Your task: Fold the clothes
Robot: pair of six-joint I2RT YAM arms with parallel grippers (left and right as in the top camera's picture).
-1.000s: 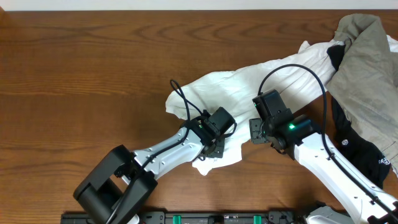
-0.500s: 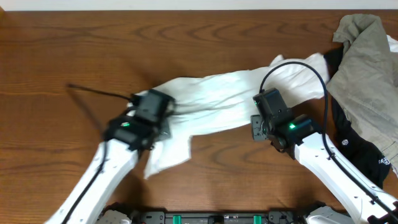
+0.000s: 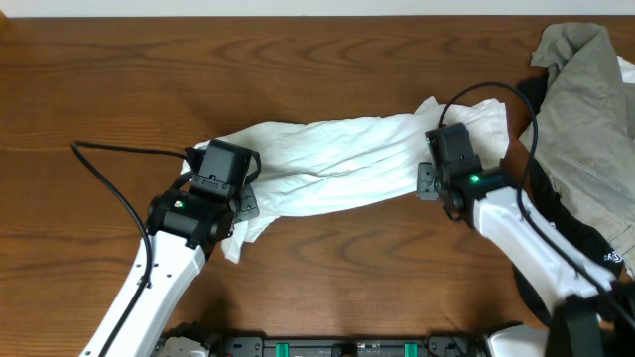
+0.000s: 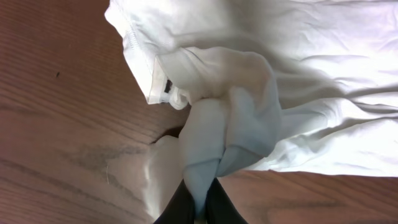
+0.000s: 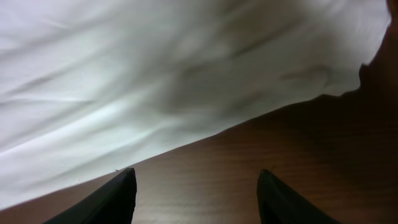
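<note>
Our left gripper (image 4: 199, 200) pinches a bunched end of the white garment (image 3: 327, 164), probably to stretch it flat (1 long band); our right gripper (image 5: 197, 180) gapes empty.

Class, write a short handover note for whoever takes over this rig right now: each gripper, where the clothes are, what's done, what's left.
Left gripper: shut on a bunched edge of the white garment.
Right gripper: open, empty, beside the garment's other end.
Grey garment and black garment: piled at the right edge.
Done: no folds yet.
Left: flatten and fold the white one, then the pile.
</note>
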